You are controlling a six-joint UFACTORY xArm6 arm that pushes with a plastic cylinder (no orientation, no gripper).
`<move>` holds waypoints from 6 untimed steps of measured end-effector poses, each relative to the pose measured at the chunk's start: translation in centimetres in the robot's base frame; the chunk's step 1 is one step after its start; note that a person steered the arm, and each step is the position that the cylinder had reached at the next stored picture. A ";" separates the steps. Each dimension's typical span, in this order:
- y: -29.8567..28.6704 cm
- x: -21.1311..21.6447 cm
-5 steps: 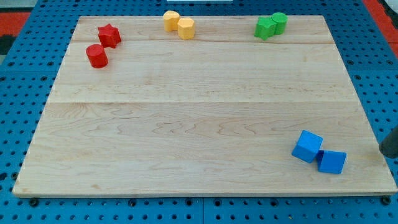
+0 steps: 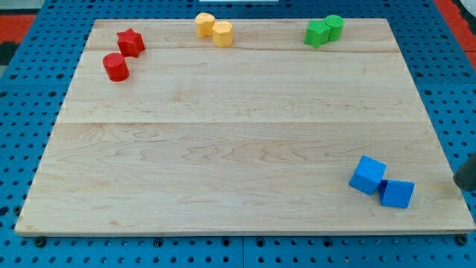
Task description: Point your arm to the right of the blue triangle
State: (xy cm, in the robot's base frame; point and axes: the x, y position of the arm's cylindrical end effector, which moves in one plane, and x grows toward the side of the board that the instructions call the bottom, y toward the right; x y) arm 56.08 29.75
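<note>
Eight blocks lie on the wooden counter (image 2: 223, 149), grouped in four same-coloured pairs. At the view's top left, a red star (image 2: 130, 42) sits just above and right of a red cylinder (image 2: 116, 67). Further right along the top edge, two yellow blocks (image 2: 204, 24) (image 2: 222, 33) touch each other; their exact shapes are hard to make out. Next, near the top right, two green blocks (image 2: 317, 33) (image 2: 334, 27) also touch. At the bottom right, a blue cube-like block (image 2: 368, 176) touches a second blue block (image 2: 397, 193) to its lower right; which is the triangle I cannot tell. My rod, dark, shows at the view's right edge, my tip (image 2: 460, 183) near and right of the blue pair. I carry no claw, so nothing is held.
</note>
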 end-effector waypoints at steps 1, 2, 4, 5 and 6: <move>-0.2 0.0; -0.3 0.0; -0.3 0.1; -0.3 0.2; -0.3 0.2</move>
